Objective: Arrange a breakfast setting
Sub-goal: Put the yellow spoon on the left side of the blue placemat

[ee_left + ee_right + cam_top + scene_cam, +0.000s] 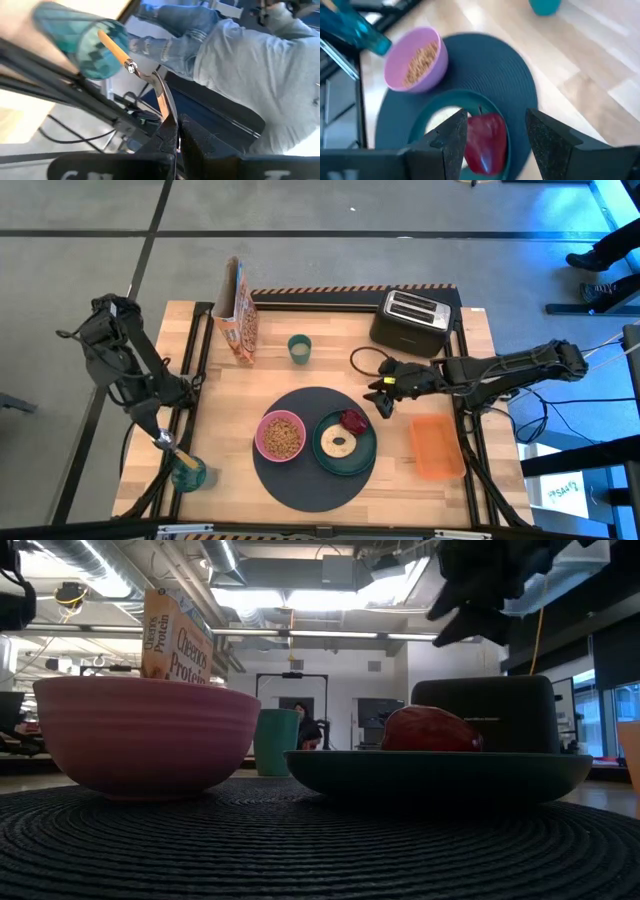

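The pink bowl [282, 436] of cereal and the dark-green plate [366, 452] stand on the round dark-grey mat [310, 485]. The bagel [338, 444] and the dark-red fruit [353, 420] lie on the plate. The pale-green cup [299, 348] stands behind the mat. My left gripper [160, 438] is at the near left, shut on the spoon [150, 77], beside a teal glass [188, 473]. My right gripper [383, 400] is open and empty above the table, just right of the fruit [485, 140]. My left gripper pinches the spoon's metal bowl end [167, 107] between its two fingers. The spoon slants away from the fingers. Its orange handle [112, 45] is above the mouth of the teal glass [75, 40].
A cereal box [236, 310] stands at the far left and a black toaster [412, 320] at the far right, its cord on the table. An orange tray [437, 446] lies right of the mat. A person [250, 65] stands close beyond the table's near left corner.
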Robot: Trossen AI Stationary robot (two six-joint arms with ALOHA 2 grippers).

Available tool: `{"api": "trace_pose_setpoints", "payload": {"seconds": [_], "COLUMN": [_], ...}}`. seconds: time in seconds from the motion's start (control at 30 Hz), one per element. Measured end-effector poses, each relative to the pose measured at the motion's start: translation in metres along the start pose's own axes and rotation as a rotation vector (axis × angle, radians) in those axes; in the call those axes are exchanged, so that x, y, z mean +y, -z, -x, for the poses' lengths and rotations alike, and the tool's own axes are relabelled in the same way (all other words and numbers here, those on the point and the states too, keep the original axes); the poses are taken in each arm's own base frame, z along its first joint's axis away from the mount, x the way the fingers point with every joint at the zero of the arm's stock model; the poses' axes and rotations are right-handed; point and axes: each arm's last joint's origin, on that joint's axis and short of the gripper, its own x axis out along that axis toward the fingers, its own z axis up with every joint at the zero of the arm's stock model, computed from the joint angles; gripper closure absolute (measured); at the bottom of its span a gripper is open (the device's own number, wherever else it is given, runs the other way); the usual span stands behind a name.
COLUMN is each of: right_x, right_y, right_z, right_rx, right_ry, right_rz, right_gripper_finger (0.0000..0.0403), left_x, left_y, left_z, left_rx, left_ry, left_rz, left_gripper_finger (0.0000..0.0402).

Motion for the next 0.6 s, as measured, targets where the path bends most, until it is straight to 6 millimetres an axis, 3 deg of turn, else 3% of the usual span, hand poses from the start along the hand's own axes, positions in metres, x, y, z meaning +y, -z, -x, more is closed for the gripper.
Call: {"api": "trace_pose_setpoints", "payload": {"seconds": [0.17,0.3,0.47,0.6], "right_x": [0.002,0.005,0.017,0.028], "right_y": [-0.006,-0.008,-0.022,-0.038], "right_z": [0.000,0.000,0.004,0.013], "right_rx": [-0.043,-0.068,-0.200,-0.361], "right_ry": [-0.040,-0.065,-0.211,-0.278], "right_rz": [-0.012,-0.014,-0.008,0.057], "right_gripper_finger": [0.0214,0.0214,0.0214,0.0214], "left_x": [-0.002,-0.012,-0.026,-0.022], "left_y": [0.001,0.003,0.000,-0.009], "left_z": [0.008,0.026,0.053,0.054], "left_rx": [-0.009,-0.122,-0.465,-0.798], "left_ry": [0.004,0.105,0.245,0.231], "left_rz": [-0.020,-0.123,-0.299,-0.250], "left_gripper_finger": [0.0399,0.0399,0.0399,0.0399]}}
